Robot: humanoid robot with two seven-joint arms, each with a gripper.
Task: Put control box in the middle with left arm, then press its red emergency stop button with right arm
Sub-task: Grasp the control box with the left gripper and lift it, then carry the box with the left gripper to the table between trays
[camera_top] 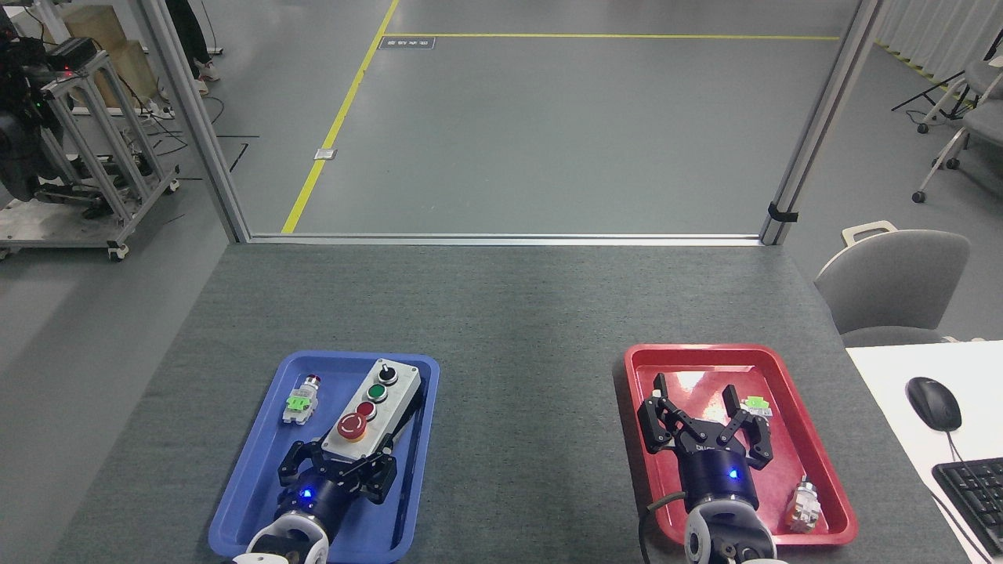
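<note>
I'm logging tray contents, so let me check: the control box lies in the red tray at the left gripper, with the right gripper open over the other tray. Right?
Not quite. The head view shows the control box in the blue tray, not the red one. The left gripper is at its near end, and the right gripper is open over the red tray.

Table top (509, 313): grey woven cloth or felt, matt, finely ribbed. Blue tray (258, 462) and red tray (831, 501): smooth moulded plastic; the red one is glossy, with a white glare patch on its floor, the blue one duller. Control box (368, 411): light-grey matt casing, plastic by its look, on a black base; its red emergency stop button (350, 426) is smooth with a slight sheen. Left gripper (338, 465) and right gripper (704, 429): matt black, hard-looking links; material cannot be told. Floor (548, 133): smooth grey, faintly reflective. Frame posts (819, 125): brushed metal.
</note>
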